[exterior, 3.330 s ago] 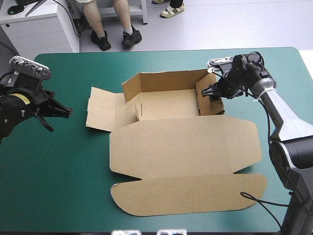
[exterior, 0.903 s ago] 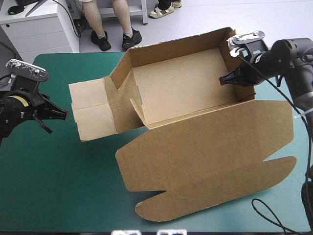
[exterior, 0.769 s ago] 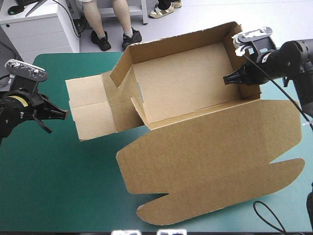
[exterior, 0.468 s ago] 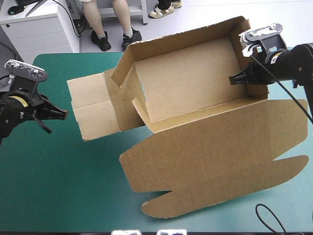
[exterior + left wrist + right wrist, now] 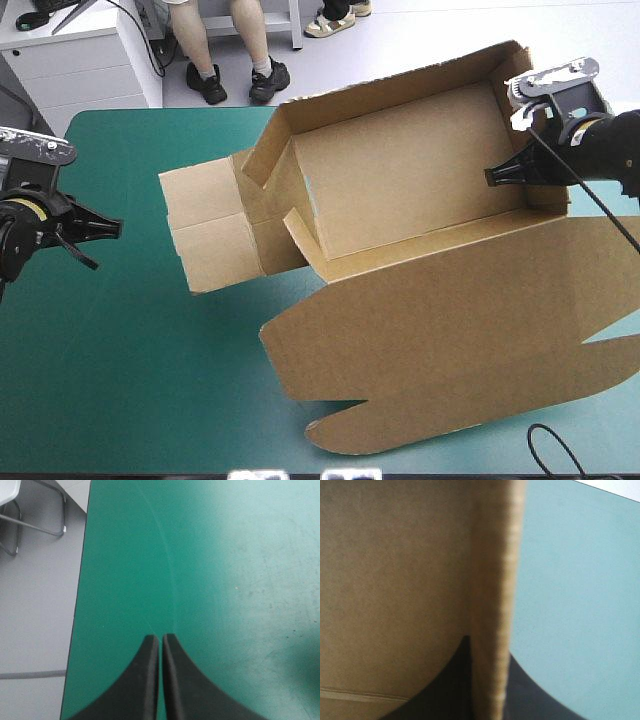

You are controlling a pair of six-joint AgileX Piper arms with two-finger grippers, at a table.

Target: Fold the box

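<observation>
The table [image 5: 120,380] has its teal-green cover bare across the left half and near-left corner, so there is plenty of room there. The box [image 5: 410,190] lay flat on the cover earlier with back and right walls up. Now its tray end is lifted and tipped toward the camera, and it has slid rightward since just before. The tray hangs over the far-right area, and the lid and tuck flap slope down toward the near edge. Whether the flap touches the cover cannot be told. The lid runs out at the table's right edge, so that side is tight. The left flaps hang unfolded and the left wall is not yet raised. This looks like a repositioning lift, with folding roughly half done. The right gripper [image 5: 492,177] is clamped on the box's right wall. The left gripper [image 5: 112,228] is pinched closed and empty, near the table's left edge, well apart from the box.
</observation>
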